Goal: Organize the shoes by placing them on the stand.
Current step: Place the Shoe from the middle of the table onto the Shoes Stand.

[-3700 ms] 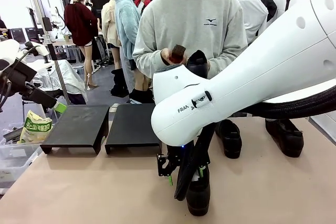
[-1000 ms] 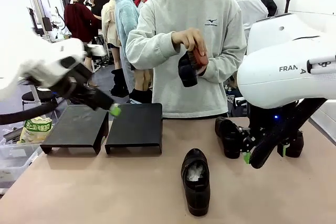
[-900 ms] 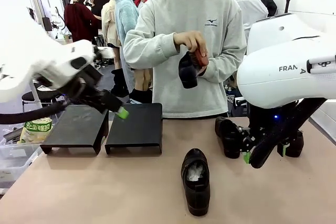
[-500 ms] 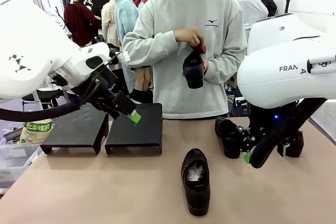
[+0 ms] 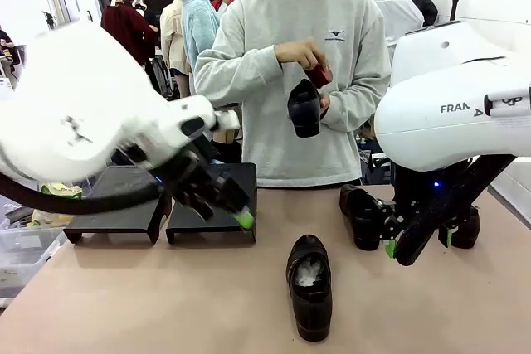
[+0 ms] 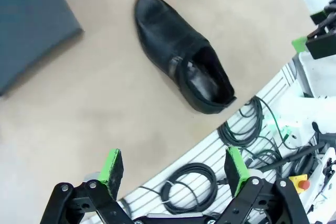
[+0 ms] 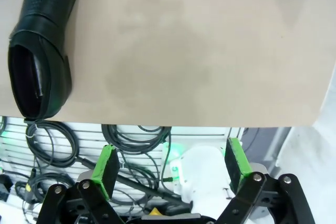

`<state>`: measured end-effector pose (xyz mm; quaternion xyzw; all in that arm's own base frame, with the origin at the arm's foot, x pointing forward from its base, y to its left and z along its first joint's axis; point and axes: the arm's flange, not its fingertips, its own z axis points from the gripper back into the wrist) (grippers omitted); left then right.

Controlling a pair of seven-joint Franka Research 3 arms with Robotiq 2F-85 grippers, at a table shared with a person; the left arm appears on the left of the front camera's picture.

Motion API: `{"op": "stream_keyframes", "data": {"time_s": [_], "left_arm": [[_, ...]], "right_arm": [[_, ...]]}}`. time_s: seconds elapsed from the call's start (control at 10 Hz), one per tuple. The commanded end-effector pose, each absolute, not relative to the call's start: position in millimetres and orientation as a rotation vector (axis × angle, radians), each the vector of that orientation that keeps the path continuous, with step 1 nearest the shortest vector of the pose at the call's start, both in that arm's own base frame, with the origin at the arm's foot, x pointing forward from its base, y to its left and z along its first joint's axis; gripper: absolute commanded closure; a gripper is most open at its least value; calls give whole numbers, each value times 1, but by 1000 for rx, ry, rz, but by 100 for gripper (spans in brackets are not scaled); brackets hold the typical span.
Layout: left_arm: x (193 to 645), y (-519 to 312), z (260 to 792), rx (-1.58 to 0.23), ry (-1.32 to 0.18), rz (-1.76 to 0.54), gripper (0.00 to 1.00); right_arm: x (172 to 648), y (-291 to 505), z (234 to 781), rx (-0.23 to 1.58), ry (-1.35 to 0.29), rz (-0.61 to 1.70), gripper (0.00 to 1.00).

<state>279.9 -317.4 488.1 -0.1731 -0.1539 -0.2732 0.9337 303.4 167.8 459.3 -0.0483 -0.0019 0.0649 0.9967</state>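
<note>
You had swung the left tool [image 5: 241, 218], jaws apart and empty, in past the stand [image 5: 211, 230] toward the shoe [image 5: 309, 286] lying on the bench [image 5: 149, 304], while the right tool [image 5: 417, 244] hung apart and empty, so pickup came next.

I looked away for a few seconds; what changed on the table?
The left gripper swung in from the far left, across the stands, toward the middle shoe. The right gripper backed away from that shoe to the right side. Shoe and stands stayed put; both grippers are open.
</note>
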Motion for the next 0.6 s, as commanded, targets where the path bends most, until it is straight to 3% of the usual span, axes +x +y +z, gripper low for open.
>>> {"op": "stream_keyframes", "data": {"time_s": [0.0, 0.3, 0.5], "left_arm": [[298, -359, 466, -325, -244, -471, 0], [308, -387, 413, -235, -130, -409, 0], [313, -386, 407, -238, -126, -342, 0]], "right_arm": [[304, 168, 461, -82, -1, 128, 0], [304, 168, 461, -82, -1, 128, 0], [304, 168, 461, -82, -1, 128, 0]]}}
